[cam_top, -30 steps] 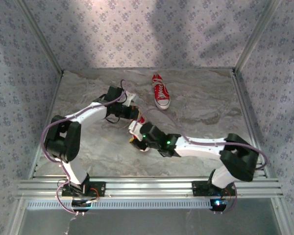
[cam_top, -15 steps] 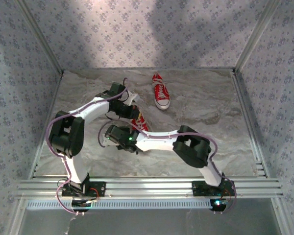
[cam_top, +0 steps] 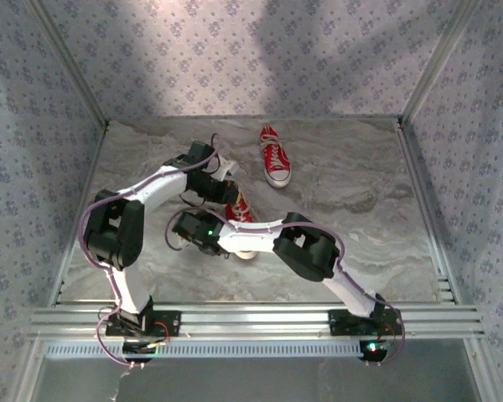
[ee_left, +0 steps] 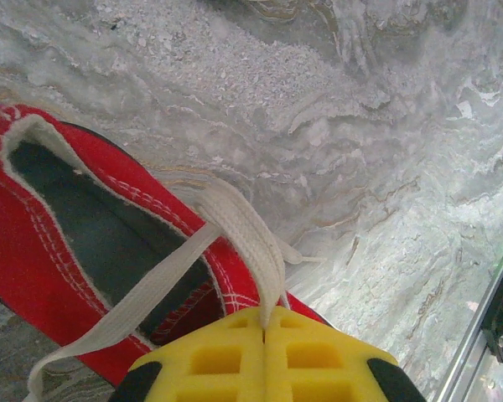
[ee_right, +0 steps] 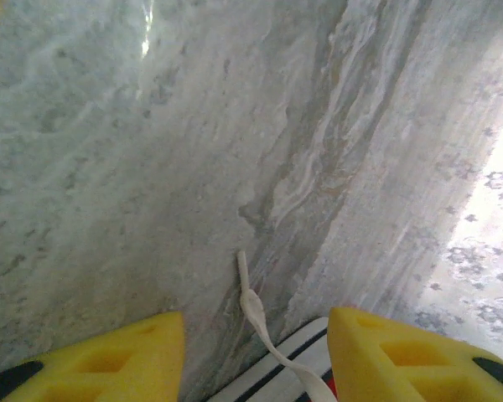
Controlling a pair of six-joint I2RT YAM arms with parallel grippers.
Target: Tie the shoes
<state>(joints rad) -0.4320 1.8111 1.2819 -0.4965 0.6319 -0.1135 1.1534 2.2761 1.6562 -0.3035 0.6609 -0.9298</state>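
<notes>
Two red shoes with white laces are on the marbled table. One shoe (cam_top: 275,156) stands alone at the back. The other shoe (cam_top: 240,211) lies in the middle, partly hidden under both arms. My left gripper (cam_top: 231,198) is over its opening, and in the left wrist view the left gripper (ee_left: 264,314) is shut on a white lace (ee_left: 245,228) that rises from the red shoe (ee_left: 75,243). My right gripper (cam_top: 183,228) is just left of that shoe; in its wrist view the right gripper (ee_right: 253,335) stands open, with a loose lace end (ee_right: 253,303) lying on the table between its fingers, untouched.
Patterned walls and metal rails (cam_top: 243,320) close in the table (cam_top: 360,193) on all sides. The right arm's forearm (cam_top: 251,239) stretches across the near shoe's toe. The shoe's white sole edge (ee_right: 289,362) shows at the bottom of the right wrist view.
The right arm has swung left across the near shoe, carrying its gripper from the shoe's toe to the shoe's left side. The left gripper keeps its grip on the lace and shifted slightly.
</notes>
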